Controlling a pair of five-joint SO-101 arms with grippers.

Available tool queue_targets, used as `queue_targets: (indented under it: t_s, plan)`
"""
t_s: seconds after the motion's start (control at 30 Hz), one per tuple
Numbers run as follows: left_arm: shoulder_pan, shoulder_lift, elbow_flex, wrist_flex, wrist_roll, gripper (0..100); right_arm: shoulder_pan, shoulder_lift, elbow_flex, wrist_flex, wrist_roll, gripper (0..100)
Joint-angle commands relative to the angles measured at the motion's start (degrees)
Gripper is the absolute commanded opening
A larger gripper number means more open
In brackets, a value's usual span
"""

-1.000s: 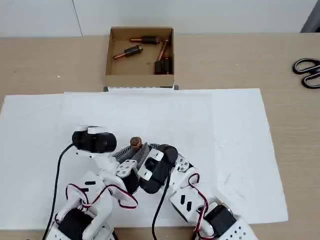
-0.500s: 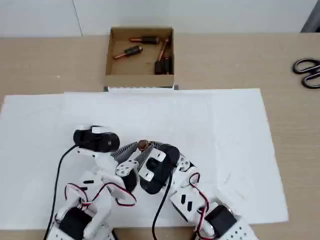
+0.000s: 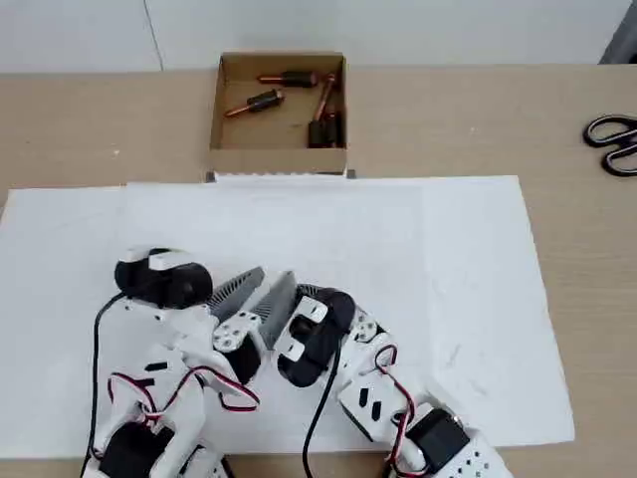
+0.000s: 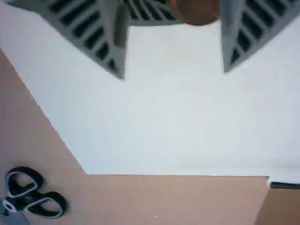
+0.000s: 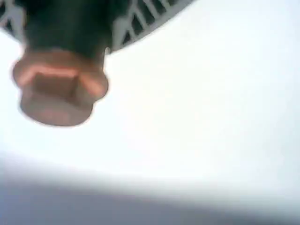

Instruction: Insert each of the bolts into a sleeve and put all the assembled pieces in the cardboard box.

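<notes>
The left gripper (image 3: 277, 272) has its fingers (image 4: 101, 35) released and spread wide, with nothing between the pads. The right gripper (image 5: 65, 33) sits just beside it, and its fingers are clenched on a dark sleeve (image 5: 63, 16). The copper head of a bolt (image 5: 60, 93) sticks out just past those fingertips. In the left wrist view the same bolt head (image 4: 194, 11) shows in the gap between the left fingers, nearer one of them, though I cannot tell whether it touches either. From this I judge that the bolt is already seated in its sleeve and that the right arm alone carries the pair.

Both sets of fingers hang over the white paper sheet (image 3: 448, 259) that covers the near part of the bench (image 3: 478, 119). The cardboard box (image 3: 279, 159) stands well beyond the fingertips, just past the far edge of the sheet. It already holds finished pieces (image 3: 255, 103), at least three and probably four, each a copper bolt in a dark sleeve, lying loose at different angles.

So most of the work looks done. The joining of this piece seems complete. What is left for it is the trip forward from the fingers to the box and the drop inside. I cannot tell whether more parts wait beyond the edges of the pictures.

A pair of scissors (image 3: 609, 144) lies on the bare bench well apart from both sets of fingers, out to the right arm's side.
</notes>
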Motion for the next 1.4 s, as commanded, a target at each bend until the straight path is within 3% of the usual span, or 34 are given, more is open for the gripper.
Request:
queue_targets:
  t_s: [0.0, 0.27, 0.53, 0.7, 0.8, 1.07, 1.37]
  plan:
    - [-4.7, -0.2, -1.1, 0.4, -2.9, 2, 0.0, -0.5, -0.7, -1.9, 0.4, 0.4]
    - [-16.5, -0.4, 10.8, 0.4, -14.9, 1, 7.7, -0.5, -0.8, -1.9, 0.2, 0.4]
    - [-16.7, -0.4, 16.9, 0.4, -21.0, 1, 12.2, 0.1, -3.0, -2.3, 0.2, 0.4]
    - [-16.7, -0.4, 16.7, 0.4, -21.1, 1, 12.8, 5.1, -9.0, -2.3, 0.6, 0.4]
    - [-16.7, -0.4, 16.7, 0.4, -21.1, 1, 15.0, 12.8, -14.1, -3.5, 0.6, 0.4]
    - [-17.0, -0.4, 16.7, 0.4, -20.9, 1, 23.5, 46.5, -33.7, -18.2, 5.8, 0.4]
    - [-17.1, -0.4, 16.8, 0.4, -20.7, 1, 26.0, 86.4, -63.2, -29.2, 5.9, 0.4]
